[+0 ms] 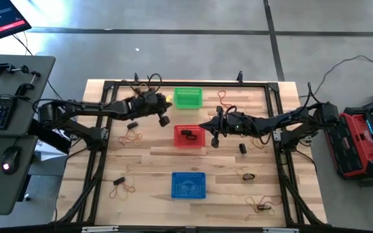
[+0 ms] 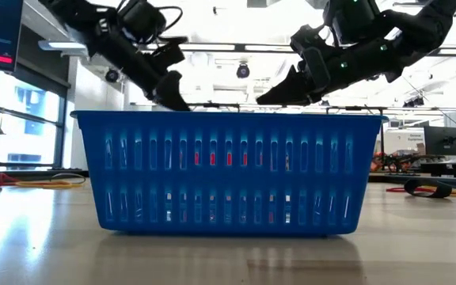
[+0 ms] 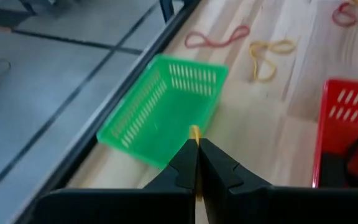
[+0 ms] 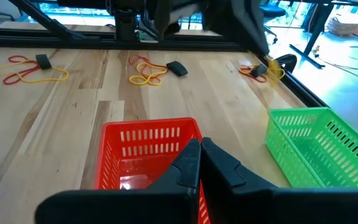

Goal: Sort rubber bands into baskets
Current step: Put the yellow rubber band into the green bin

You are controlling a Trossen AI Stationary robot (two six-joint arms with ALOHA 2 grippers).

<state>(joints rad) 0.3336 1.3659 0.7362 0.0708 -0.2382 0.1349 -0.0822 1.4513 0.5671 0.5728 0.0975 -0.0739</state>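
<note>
Now I see a yellow rubber band (image 3: 194,132) pinched in my left tool (image 3: 197,149), hanging just beside the green basket (image 3: 160,109) near the worktop (image 1: 154,162) edge; my right tool (image 4: 200,149) is clenched, empty, over the red basket (image 4: 145,149).

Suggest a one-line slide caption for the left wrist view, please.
Left hand, shut on a yellow rubber band, beside the green basket.
</note>
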